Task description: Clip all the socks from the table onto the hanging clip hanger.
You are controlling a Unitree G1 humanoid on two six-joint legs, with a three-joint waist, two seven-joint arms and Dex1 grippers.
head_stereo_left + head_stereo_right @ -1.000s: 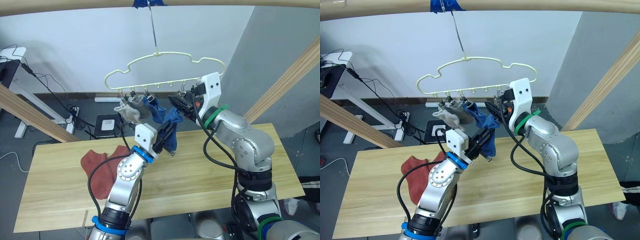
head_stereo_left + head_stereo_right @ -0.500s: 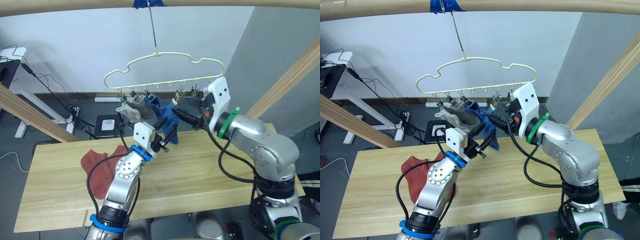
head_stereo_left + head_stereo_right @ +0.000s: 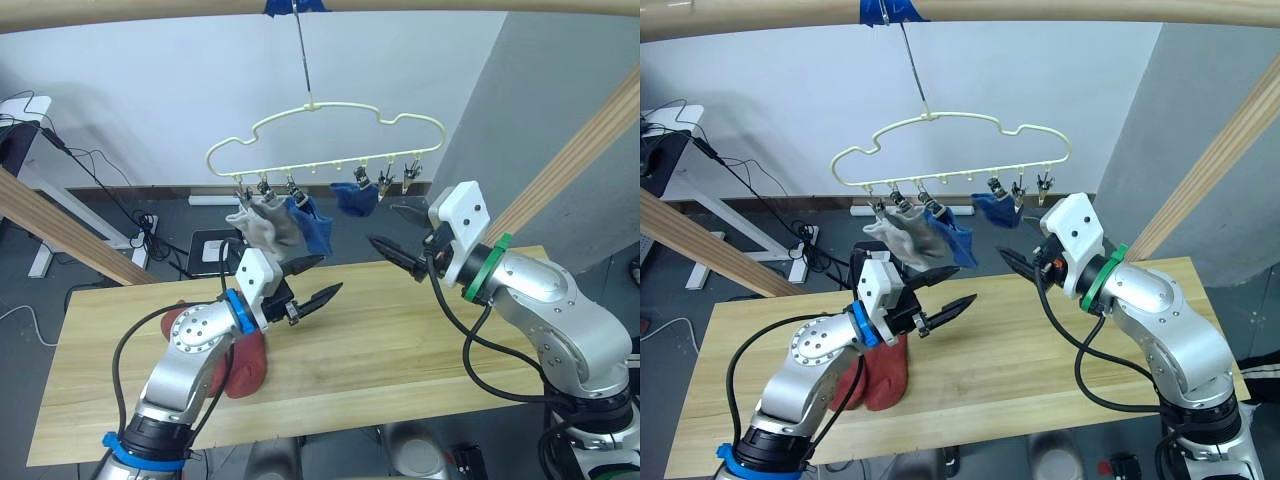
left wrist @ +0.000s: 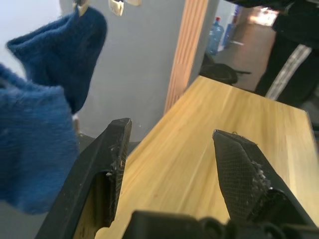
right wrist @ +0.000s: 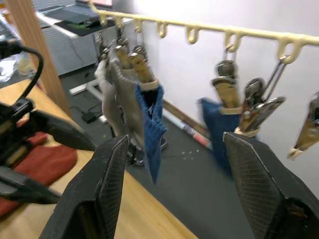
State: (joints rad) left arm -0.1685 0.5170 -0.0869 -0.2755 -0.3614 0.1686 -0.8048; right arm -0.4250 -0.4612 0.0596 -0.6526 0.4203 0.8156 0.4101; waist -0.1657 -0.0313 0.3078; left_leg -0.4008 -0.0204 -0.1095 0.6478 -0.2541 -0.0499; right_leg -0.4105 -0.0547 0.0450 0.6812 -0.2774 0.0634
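Observation:
The cream clip hanger (image 3: 325, 130) hangs from a pole above the table (image 3: 400, 340). Two light grey socks (image 3: 258, 222) and a blue sock (image 3: 310, 224) hang side by side from its left clips. A second blue sock (image 3: 355, 197) hangs from a clip further right. Rust-red socks (image 3: 248, 368) lie on the table's left part, partly hidden under my left arm. My left gripper (image 3: 318, 281) is open and empty, below the clipped socks. My right gripper (image 3: 383, 225) is open and empty, just right of the second blue sock (image 5: 219, 124).
Two bare clips (image 3: 398, 176) remain at the hanger's right end. A round wooden pole (image 3: 450, 5) runs overhead, and slanted wooden beams (image 3: 575, 155) flank the table. Cables and a power strip (image 3: 145, 225) lie on the floor behind.
My left gripper opened, let go of the blue sock and drew back from the hanger. My right gripper drew back to the right from the clip. That sock now hangs clipped.

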